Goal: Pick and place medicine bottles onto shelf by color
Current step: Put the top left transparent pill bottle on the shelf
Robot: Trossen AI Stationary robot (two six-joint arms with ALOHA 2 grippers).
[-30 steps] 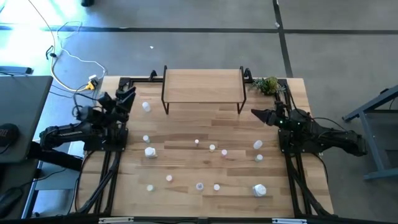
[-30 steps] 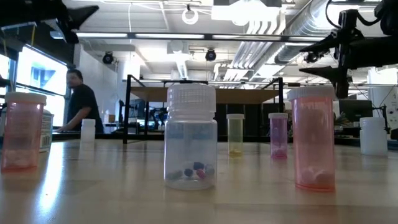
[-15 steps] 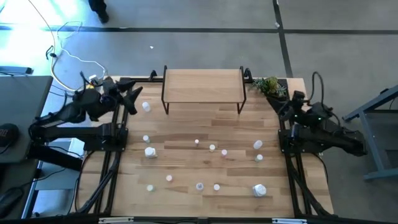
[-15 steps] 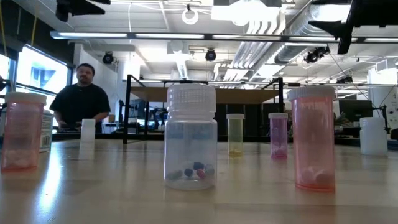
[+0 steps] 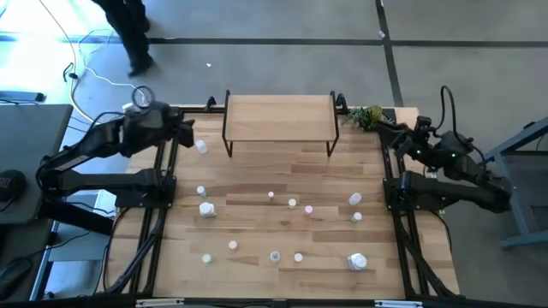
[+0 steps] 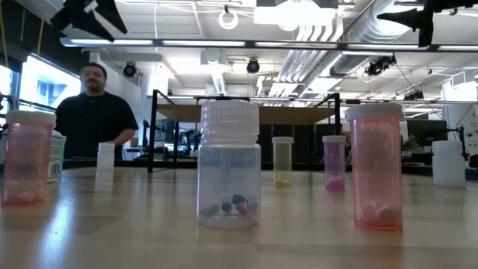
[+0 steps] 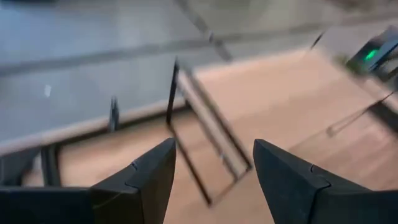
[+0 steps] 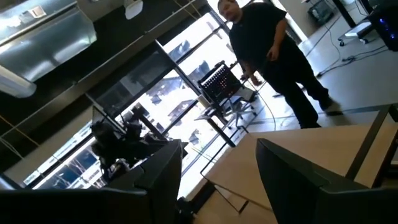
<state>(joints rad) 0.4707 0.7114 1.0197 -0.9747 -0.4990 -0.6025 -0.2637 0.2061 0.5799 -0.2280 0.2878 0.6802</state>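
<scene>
Several small medicine bottles stand loose on the wood tabletop, among them one near the shelf's left leg (image 5: 201,146), a larger one at left (image 5: 207,209) and a larger one at the near right (image 5: 356,261). The low view shows a clear white-capped bottle (image 6: 229,164) and a pink-orange one (image 6: 376,166) up close. The shelf (image 5: 279,118) stands at the far middle with nothing on it. My left gripper (image 5: 184,130) is open and high, left of the shelf (image 7: 214,134). My right gripper (image 5: 381,128) is open and high, by the far right corner.
A small green plant (image 5: 368,116) sits at the far right corner, just beside my right gripper. A person in dark clothes (image 6: 95,112) stands in the room beyond the table's far left. The board between the bottles and the shelf is bare.
My right gripper has risen. My right gripper has drawn back from over the table toward the far right corner by the plant. My left gripper has sunk a little, staying left of the shelf. No bottle has moved. The person has walked in behind the table.
</scene>
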